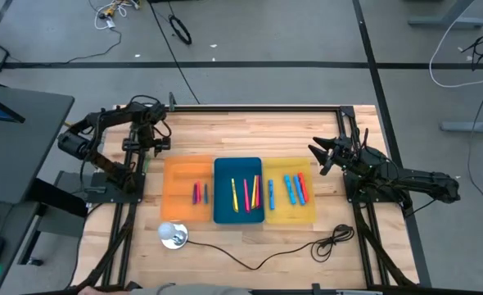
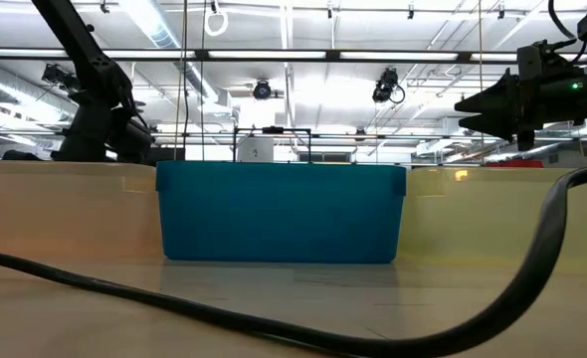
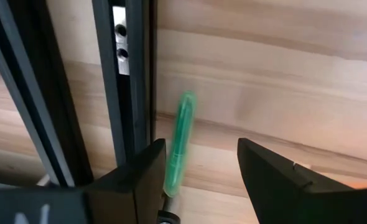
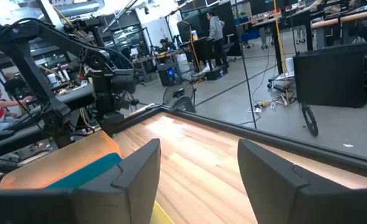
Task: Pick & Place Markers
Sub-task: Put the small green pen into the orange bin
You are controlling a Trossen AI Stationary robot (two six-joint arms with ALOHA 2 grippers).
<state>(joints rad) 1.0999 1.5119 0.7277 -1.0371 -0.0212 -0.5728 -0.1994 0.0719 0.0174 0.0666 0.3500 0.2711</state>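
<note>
We are holding our left gripper (image 3: 199, 180) open over a green marker (image 3: 178, 144) that is lying on the bare wood just beside the dark frame rail (image 3: 130, 87). The marker is sitting closer to one finger (image 3: 143, 180) than the other, nearly touching it, not centred in the gap. In the high view this gripper (image 1: 147, 138) is hanging at about ten o'clock from the blue tray (image 1: 238, 191), off the far edge of the orange tray (image 1: 187, 188).

Our right gripper (image 4: 199, 177) is also standing open and empty, looking across the table; in the high view it (image 1: 323, 156) is waiting at about two o'clock from the blue tray, above the yellow tray (image 1: 289, 192).

The rest of the markers are already lying in the trays: the pink and purple ones (image 1: 199, 193) in orange, a mixed few (image 1: 247, 193) in blue, and blue and red ones (image 1: 295, 188) in yellow.

We are judging the green marker to be the one pick left. The risk is the off-centre line-up: closing as we are could push the marker sideways against the rail or pinch it by the edge so it rolls free. Descending too close to the rail could also jam a finger on it.
</note>
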